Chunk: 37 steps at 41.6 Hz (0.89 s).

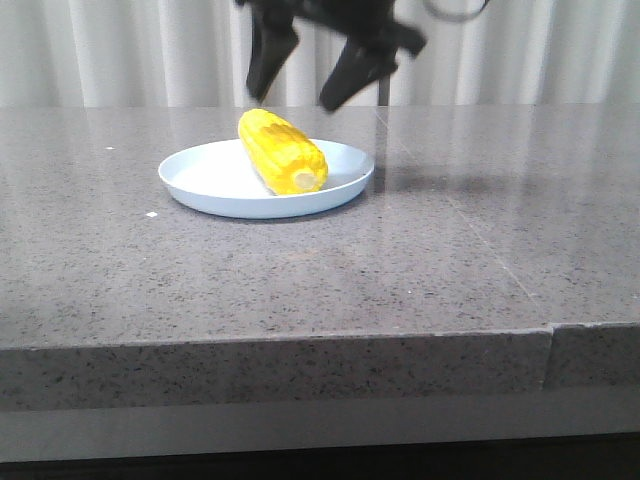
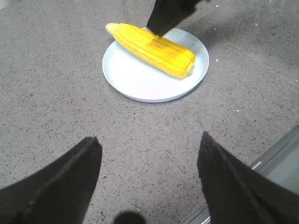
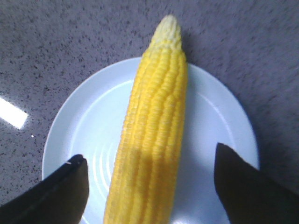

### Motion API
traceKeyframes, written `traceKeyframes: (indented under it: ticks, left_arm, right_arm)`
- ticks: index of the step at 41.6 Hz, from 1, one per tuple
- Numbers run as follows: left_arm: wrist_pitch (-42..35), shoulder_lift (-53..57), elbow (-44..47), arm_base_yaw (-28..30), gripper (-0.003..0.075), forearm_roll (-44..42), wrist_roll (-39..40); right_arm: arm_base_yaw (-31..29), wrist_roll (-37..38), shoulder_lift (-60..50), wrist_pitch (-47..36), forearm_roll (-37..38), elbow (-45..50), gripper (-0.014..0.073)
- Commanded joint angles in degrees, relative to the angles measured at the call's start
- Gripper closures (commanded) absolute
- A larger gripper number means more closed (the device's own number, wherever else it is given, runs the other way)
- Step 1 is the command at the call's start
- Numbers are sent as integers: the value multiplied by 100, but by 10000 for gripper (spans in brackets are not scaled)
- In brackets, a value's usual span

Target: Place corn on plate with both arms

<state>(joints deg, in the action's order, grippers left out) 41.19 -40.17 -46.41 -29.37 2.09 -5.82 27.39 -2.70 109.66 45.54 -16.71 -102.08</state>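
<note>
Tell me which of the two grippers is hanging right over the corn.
The right gripper. It hangs open directly above the corn on the plate. The left gripper, also open, is off to the side over bare table.

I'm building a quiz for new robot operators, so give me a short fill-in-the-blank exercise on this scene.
1. The corn lies on the ____.
2. The right gripper hangs above the corn with its jaws ____.
3. The left gripper is open over the bare ____, holding nothing.
4. The corn's pointed tip sticks out past the plate's ____.

Missing words: plate; open; table; rim
</note>
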Motion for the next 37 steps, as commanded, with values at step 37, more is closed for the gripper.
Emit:
traceKeyframes:
  ticks: [37]
  left_arm:
    - [-399,19,-152,-18,280,61,63]
  right_arm:
    - [20,-61,-6739,74,1487,4882,13]
